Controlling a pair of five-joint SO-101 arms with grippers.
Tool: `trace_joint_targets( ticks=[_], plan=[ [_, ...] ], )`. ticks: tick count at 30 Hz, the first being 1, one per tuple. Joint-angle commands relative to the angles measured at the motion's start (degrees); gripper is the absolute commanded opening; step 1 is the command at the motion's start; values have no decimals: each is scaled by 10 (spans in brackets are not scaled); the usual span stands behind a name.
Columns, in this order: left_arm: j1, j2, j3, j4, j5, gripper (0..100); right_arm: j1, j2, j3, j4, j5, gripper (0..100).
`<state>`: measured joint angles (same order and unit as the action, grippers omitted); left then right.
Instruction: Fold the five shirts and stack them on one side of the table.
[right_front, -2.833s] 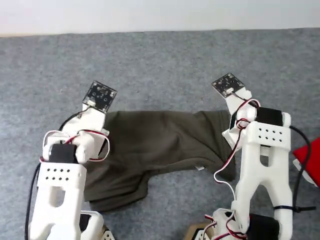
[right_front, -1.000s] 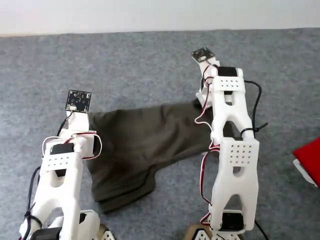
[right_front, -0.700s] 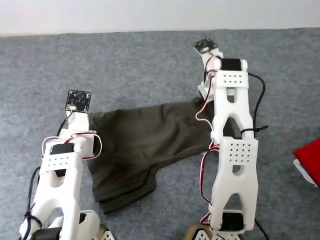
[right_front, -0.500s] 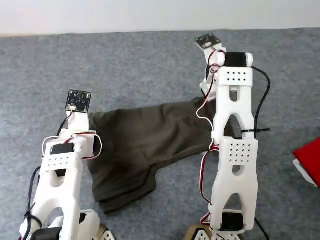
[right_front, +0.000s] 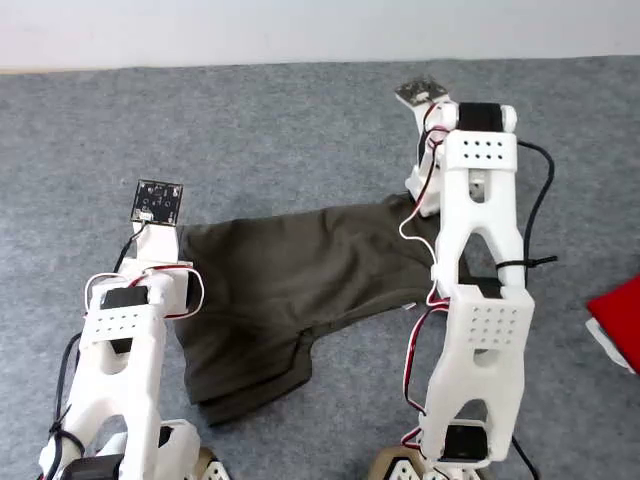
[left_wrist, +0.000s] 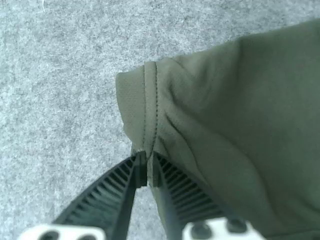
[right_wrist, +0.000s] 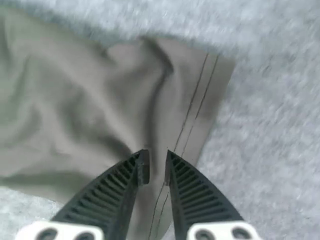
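A dark olive shirt (right_front: 300, 270) lies crumpled on the grey felt table (right_front: 300, 120), with a sleeve trailing toward the near edge. My left gripper (left_wrist: 147, 167) is shut on the hemmed corner of the shirt (left_wrist: 225, 100); in the high view this left gripper (right_front: 170, 265) sits at the cloth's left end. My right gripper (right_wrist: 156, 162) hovers over the seamed edge of the shirt (right_wrist: 100, 100), fingers a narrow gap apart with nothing between them. From above, the right gripper (right_front: 420, 198) is over the shirt's far right corner.
A red object (right_front: 618, 318) lies at the table's right edge, with something white under it. Bare grey felt stretches beyond the shirt toward the far wall and to the left of the left arm.
Both arms first dragged the shirt leftward. Over the last second the right arm's wrist has swung farther away and rightward, while the left arm and the shirt have stayed still.
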<state>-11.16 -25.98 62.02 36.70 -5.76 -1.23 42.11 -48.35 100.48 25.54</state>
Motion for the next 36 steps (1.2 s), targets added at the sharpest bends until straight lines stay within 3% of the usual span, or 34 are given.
trace_joint_targets(
  ticks=[1,7,10,18,31,36],
  plan=[
    [-1,-1,-15,6,2,30,12,-22,4,-12,-7,69],
    [-1,4,-4,4,0,32,8,65,3,-142,-7,69],
    [-1,4,30,-38,-1,30,8,111,3,-198,-7,69],
    [15,4,40,-55,-28,6,59,161,-56,-220,-7,71],
    [16,66,5,-39,-28,3,32,141,-273,22,-8,72],
    [14,120,-47,-2,-28,3,58,141,-257,25,-30,72]
  ],
)
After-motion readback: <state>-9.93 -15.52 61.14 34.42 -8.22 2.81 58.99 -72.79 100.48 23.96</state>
